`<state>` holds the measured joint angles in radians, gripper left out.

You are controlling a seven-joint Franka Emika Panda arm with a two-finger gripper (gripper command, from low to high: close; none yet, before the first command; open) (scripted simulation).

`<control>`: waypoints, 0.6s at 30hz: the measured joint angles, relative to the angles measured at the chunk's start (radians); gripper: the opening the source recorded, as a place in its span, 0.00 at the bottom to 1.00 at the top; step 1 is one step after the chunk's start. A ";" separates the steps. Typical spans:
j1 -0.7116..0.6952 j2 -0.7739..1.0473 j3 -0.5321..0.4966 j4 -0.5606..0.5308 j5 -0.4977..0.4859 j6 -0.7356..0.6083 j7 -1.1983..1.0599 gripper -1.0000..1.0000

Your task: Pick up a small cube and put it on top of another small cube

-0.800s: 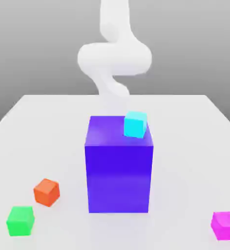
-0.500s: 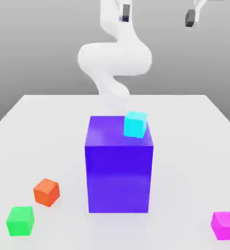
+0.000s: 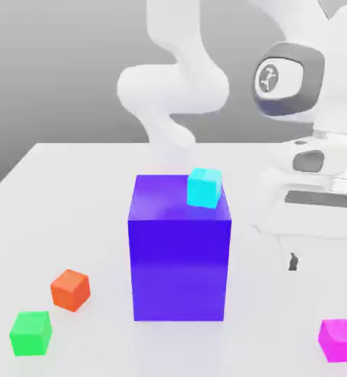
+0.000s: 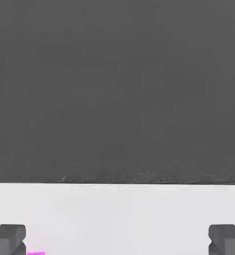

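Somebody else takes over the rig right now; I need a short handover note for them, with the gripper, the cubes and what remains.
Gripper: open, holding nothing, above the table near the magenta cube.
Magenta cube: on the table, toward the exterior view's right.
Other small cubes: cyan on top of the big block; orange and green on the table, toward the exterior view's left.
Done: no small cube sits on another.
Left: grasp the magenta cube, lift it, set it on another small cube. Which one is the target, I cannot tell.

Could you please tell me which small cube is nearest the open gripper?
The magenta cube, below the gripper; the others lie farther toward the exterior view's left.
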<state>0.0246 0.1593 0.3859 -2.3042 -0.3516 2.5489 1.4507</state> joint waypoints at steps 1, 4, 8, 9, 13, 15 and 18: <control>0.011 0.033 0.004 -0.001 -0.002 0.012 0.017 0.50; 0.045 0.127 0.018 -0.005 0.003 0.049 0.059 0.50; 0.096 0.255 0.010 0.002 -0.006 0.119 0.110 0.50; 0.117 0.291 -0.013 0.011 -0.024 0.145 0.126 0.50; 0.158 0.362 -0.062 0.029 -0.069 0.196 0.160 0.00; 0.158 0.362 -0.062 0.029 -0.069 0.197 0.160 0.00; 0.162 0.369 -0.066 0.030 -0.072 0.202 0.164 0.00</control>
<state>0.1866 0.5280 0.3197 -2.2741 -0.4240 2.7512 1.6142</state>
